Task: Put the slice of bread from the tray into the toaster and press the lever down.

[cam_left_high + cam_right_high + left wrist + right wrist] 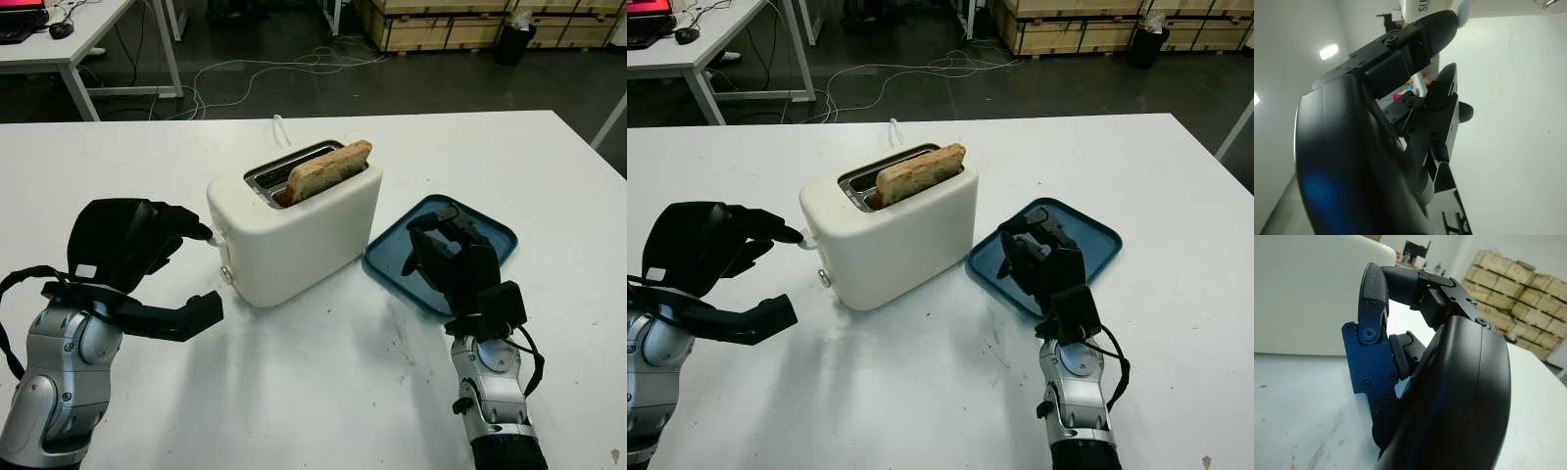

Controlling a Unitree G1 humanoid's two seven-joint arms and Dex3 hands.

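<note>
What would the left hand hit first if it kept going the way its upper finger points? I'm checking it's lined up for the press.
Most likely the lever on the toaster end: the left hand has a fingertip at it, though actual contact is unclear.

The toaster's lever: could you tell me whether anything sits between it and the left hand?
Nothing visible does. The left hand is at the toaster's end, a fingertip right at the lever; whether it touches is unclear. The bread stands in the slot, still raised. The right hand is over the tray.
</note>
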